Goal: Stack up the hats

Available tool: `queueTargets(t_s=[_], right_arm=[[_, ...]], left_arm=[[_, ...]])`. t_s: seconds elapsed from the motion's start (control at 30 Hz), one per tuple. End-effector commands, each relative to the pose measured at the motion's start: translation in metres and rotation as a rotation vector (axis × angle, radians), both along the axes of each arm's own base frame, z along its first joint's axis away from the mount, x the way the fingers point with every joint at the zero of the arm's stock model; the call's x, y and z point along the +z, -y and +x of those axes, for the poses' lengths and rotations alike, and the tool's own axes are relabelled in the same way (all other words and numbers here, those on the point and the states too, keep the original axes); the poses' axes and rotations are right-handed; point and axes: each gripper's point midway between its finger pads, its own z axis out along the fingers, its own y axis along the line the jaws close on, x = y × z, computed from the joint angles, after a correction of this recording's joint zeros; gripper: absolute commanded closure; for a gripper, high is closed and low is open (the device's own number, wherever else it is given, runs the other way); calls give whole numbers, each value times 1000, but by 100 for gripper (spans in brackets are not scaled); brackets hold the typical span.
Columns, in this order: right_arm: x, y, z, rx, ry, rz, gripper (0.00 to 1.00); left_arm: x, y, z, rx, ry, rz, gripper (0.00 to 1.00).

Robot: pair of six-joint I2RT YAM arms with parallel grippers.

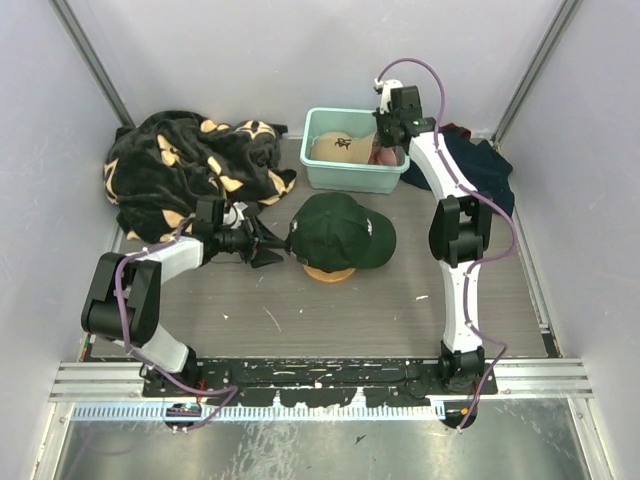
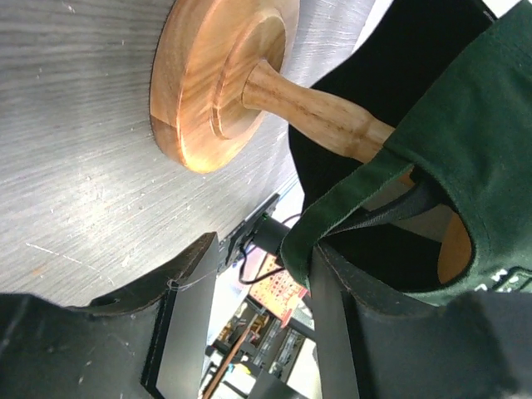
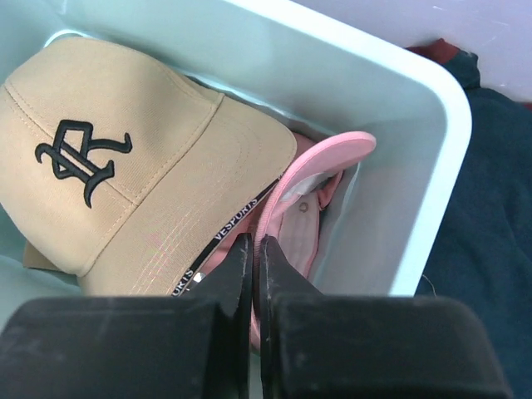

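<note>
**Top external view.** A dark green cap point(image 1: 345, 232) sits on a wooden stand point(image 1: 330, 273) at the middle of the bench point(image 1: 350, 320). The left gripper point(image 1: 278, 244) lies low just left of it and points at it, jaws spread. At upper centre stands a teal bin point(image 1: 350, 182) holding a tan cap point(image 1: 340, 148) on the left and a pink cap point(image 1: 384, 155) on the right. The right gripper point(image 1: 385, 143) reaches down into the bin's right end. A black blanket with tan flower marks point(image 1: 185, 165) is heaped at upper left. A dark navy cloth point(image 1: 485, 165) lies at upper right, beside the bin.

**Left wrist view.** The stand's round base point(image 2: 216, 83) and turned stem fill the top, with the green cap point(image 2: 474, 125) at the right. Black fabric point(image 2: 391, 66) shows beside it and inside its back opening. The jaws stand wide apart. The cap's rear edge hangs at the tip of the right-hand finger point(image 2: 332, 324); I cannot tell whether they touch. Nothing is clamped.

**Right wrist view.** The tan cap point(image 3: 125, 166), with a black embroidered letter, fills the left of the bin point(image 3: 416, 125), partly over the pink cap point(image 3: 320, 174). The navy cloth point(image 3: 490, 208) lies outside at right. The right gripper point(image 3: 255, 249) has its jaws pressed nearly together, only a thin slit between them, the tips down on the pink cap at the tan brim's edge. I cannot tell whether any fabric is pinched.
</note>
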Motion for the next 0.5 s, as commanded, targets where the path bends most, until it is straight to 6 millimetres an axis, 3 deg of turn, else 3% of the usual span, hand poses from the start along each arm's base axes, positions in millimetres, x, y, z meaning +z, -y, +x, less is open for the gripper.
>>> queueTargets(t_s=[0.0,0.2,0.47], right_arm=[[65,16,-9,-62,106,-15,99],[119,15,-28,-69,170,39,99],[136,10,-44,-111,134,145,99]], left_arm=[[15,-5,-1,46,46,-4,44],[35,-5,0,91,105,-49,32],[61,2,15,113,174,-143,29]])
